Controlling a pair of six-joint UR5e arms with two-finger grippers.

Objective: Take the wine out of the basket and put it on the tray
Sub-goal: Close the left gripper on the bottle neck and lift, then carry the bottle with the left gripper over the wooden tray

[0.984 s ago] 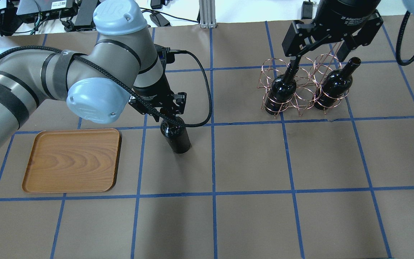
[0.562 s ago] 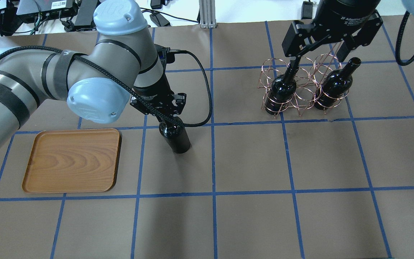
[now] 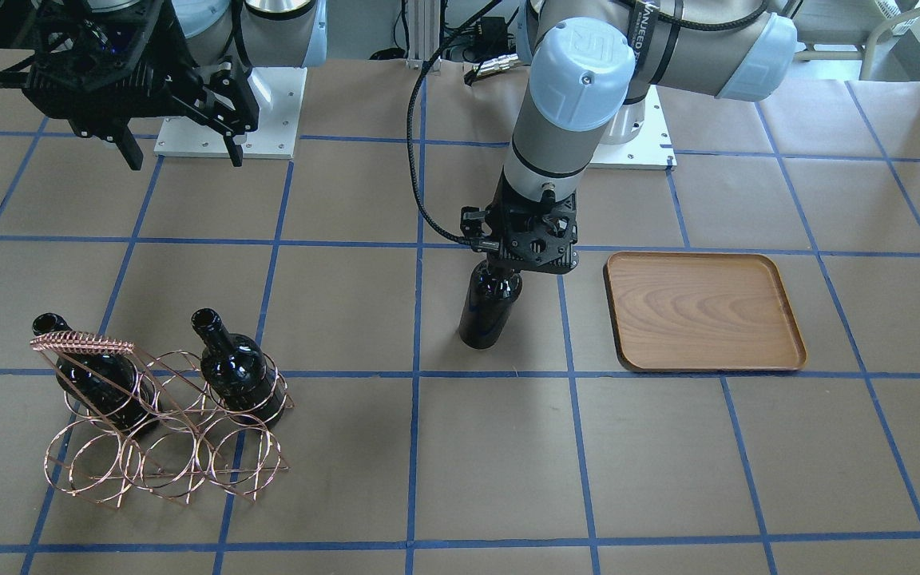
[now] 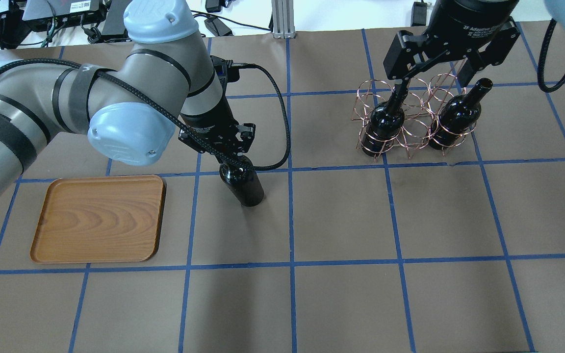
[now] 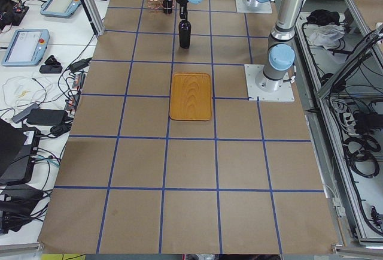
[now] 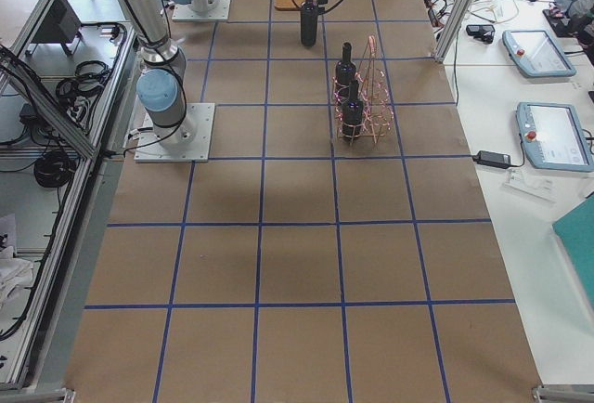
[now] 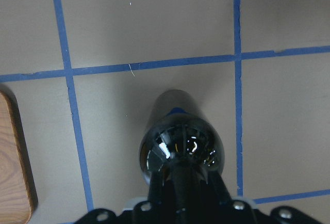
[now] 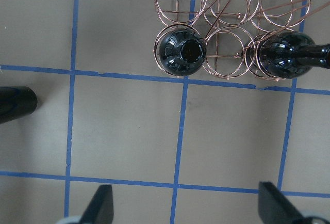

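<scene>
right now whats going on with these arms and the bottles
The left pincer is shut on the neck of one wine bottle, holding it upright between the basket and the tray. Whether its base touches the table cannot be told. The tray has nothing on it yet. Two other bottles stand in the basket, and the right pincer hangs open above them, holding nothing.

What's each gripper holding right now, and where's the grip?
The left gripper is shut on one wine bottle, gripping it by the neck just above the shoulder. The right gripper is open and holds nothing.
</scene>
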